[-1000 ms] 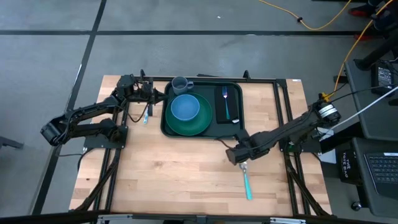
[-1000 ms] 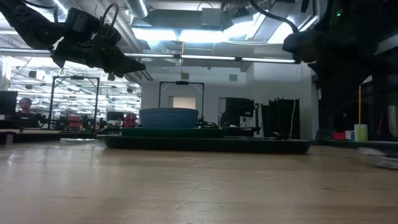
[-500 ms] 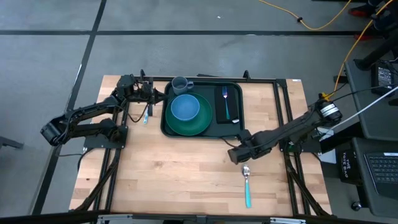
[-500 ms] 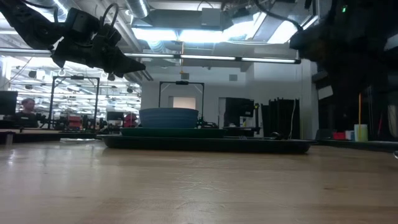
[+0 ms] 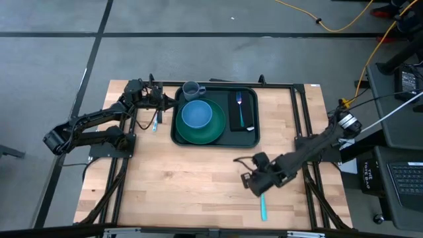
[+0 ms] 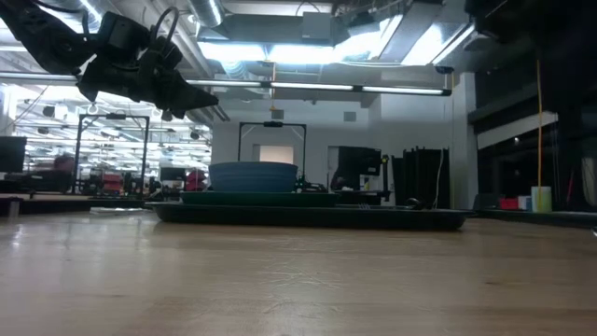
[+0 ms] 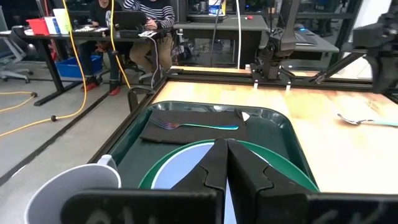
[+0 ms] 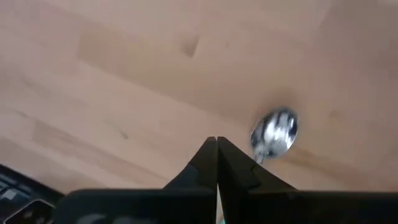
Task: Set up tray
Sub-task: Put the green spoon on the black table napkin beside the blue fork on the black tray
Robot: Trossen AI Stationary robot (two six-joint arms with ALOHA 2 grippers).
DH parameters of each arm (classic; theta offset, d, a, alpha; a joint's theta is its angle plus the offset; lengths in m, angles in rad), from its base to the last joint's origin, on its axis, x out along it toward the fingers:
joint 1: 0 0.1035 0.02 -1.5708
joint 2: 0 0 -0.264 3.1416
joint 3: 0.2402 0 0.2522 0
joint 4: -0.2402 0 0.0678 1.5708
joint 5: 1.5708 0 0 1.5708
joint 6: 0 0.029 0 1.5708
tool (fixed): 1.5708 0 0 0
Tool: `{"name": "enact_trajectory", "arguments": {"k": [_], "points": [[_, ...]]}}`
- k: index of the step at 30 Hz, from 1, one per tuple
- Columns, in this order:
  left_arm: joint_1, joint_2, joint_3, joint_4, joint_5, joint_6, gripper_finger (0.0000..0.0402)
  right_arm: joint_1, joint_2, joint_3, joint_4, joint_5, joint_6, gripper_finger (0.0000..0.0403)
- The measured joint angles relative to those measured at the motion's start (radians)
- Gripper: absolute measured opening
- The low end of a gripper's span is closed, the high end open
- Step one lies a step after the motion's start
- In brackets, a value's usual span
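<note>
The dark green tray (image 5: 250,135) (image 7: 283,121) lies at the table's far middle. It holds a green plate (image 5: 210,134) with a blue bowl (image 5: 196,114) on it, a grey cup (image 5: 191,89) (image 7: 71,186), and a black napkin (image 5: 236,119) with a fork (image 5: 240,109) (image 7: 193,126) on top. My left gripper (image 5: 163,100) (image 7: 225,163) hovers shut just left of the tray, above the table. A teal-handled spoon (image 5: 263,209) lies flat on the wood near the table's near edge. My right gripper (image 5: 254,184) (image 8: 216,149) is shut and points down beside the spoon's bowl (image 8: 275,130).
A teal-handled utensil (image 5: 156,123) lies on the wood left of the tray, below my left arm. Bare wood spreads across the near half of the table (image 5: 172,192). Black frame rails (image 5: 301,125) run along the table's sides. People sit at desks beyond the table (image 7: 146,12).
My right gripper has moved toward the table's near edge, from close to the tray's near right corner to over the spoon's bowl end. It has stayed shut.
</note>
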Motion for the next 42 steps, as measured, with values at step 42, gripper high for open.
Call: {"name": "enact_trajectory", "arguments": {"k": [42], "points": [[0.0,0.0,0.0,0.0,0.0,-0.097,0.0003,0.228,0.221,0.133,-0.108,-0.005,0.158,0.0148]]}}
